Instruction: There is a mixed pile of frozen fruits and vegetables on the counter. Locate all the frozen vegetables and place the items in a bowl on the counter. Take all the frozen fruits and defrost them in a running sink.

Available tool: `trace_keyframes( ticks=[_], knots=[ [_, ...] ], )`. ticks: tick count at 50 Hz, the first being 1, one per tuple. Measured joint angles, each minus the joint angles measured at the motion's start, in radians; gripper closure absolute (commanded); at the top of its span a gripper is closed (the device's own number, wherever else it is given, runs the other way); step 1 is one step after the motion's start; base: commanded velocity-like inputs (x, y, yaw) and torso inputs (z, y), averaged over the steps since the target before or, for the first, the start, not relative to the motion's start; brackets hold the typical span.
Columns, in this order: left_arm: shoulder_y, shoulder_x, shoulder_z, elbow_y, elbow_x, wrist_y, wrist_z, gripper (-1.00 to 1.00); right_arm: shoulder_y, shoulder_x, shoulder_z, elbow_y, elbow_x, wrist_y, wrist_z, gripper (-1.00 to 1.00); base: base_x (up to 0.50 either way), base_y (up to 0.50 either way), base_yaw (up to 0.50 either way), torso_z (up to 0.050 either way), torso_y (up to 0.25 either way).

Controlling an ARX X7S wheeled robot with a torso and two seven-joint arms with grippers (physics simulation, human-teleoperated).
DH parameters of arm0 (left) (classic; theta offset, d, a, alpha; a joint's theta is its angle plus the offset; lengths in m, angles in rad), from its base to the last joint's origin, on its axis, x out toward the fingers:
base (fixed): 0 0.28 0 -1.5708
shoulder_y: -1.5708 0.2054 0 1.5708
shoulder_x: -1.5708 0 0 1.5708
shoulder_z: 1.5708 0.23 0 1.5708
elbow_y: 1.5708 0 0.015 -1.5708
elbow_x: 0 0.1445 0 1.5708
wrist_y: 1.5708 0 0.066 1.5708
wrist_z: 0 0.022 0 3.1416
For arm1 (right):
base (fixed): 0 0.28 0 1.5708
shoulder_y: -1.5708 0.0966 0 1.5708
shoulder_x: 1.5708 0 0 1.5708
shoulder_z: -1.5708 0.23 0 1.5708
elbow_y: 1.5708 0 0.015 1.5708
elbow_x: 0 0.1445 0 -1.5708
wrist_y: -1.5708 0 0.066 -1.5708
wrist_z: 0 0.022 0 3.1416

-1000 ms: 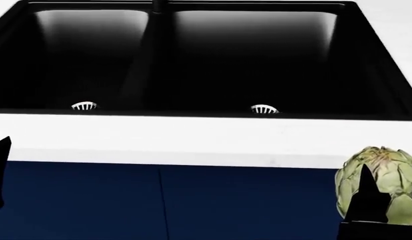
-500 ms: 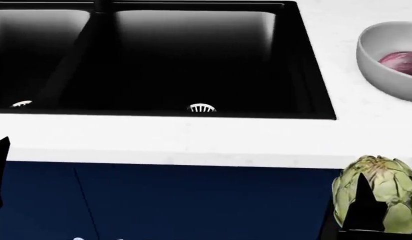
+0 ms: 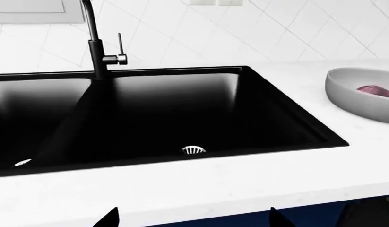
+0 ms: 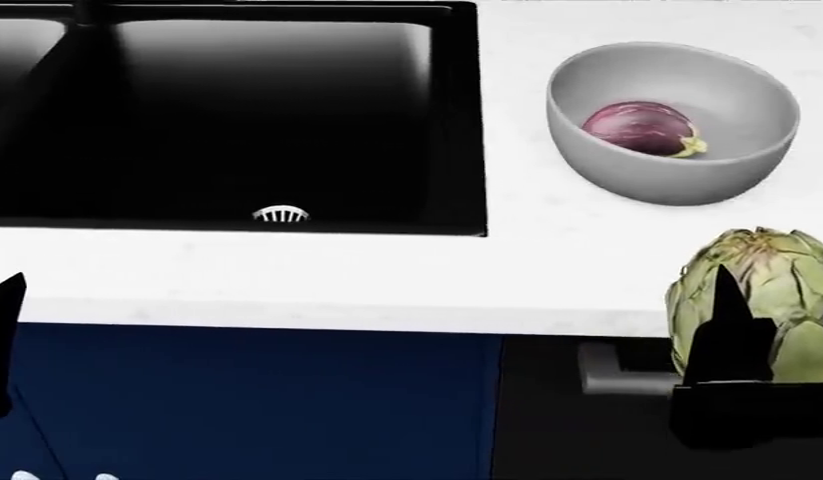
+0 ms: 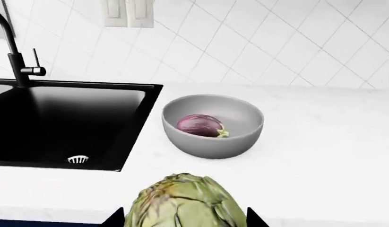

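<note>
My right gripper [image 5: 185, 218] is shut on the frozen vegetable, a pale green artichoke [image 5: 181, 201], with a dark fingertip on each side. In the head view the artichoke [image 4: 765, 290] hangs at the counter's front edge [image 4: 384, 300], nearer me than the bowl. The light-grey bowl [image 4: 671, 165] stands on the counter to the right of the sink and holds a small purple eggplant [image 4: 638, 128]. The black sink [image 4: 224, 120] is dry, with its drain [image 4: 280, 213] showing. My left gripper [image 3: 193, 220] is open and empty before the counter edge. The frozen fruits are out of view.
The tall black faucet [image 3: 96, 45] rises behind the sink divider against a white tiled wall [image 5: 276, 42]. Dark blue cabinets [image 4: 251, 400] run under the counter. A black appliance front with a handle [image 4: 611, 372] sits below the bowl area.
The view has swung right: the sink slid to the left and the whole bowl with its eggplant came into sight. The artichoke stays in my right gripper.
</note>
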Motion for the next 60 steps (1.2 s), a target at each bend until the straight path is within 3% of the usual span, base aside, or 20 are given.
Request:
trace_keyframes(
  ticks=[20, 48, 60],
  knots=[
    [-0.027, 0.001, 0.025, -0.027, 0.013, 0.008, 0.007, -1.0, 0.244, -0.045, -0.016, 0.016, 0.041, 0.192, 0.017, 1.0, 0.13, -0.42, 0.0, 0.0, 0.0],
    [-0.047, -0.003, 0.054, -0.029, 0.027, 0.012, 0.003, -1.0, 0.167, -0.01, 0.029, 0.0, 0.033, 0.148, 0.003, 1.0, 0.45, -0.25, 0.0, 0.0, 0.002],
    [-0.041, -0.007, 0.058, -0.028, 0.031, 0.019, 0.007, -1.0, 0.133, -0.015, 0.032, 0.001, 0.015, 0.141, -0.001, 1.0, 0.47, -0.01, 0.0, 0.0, 0.002]
  ],
)
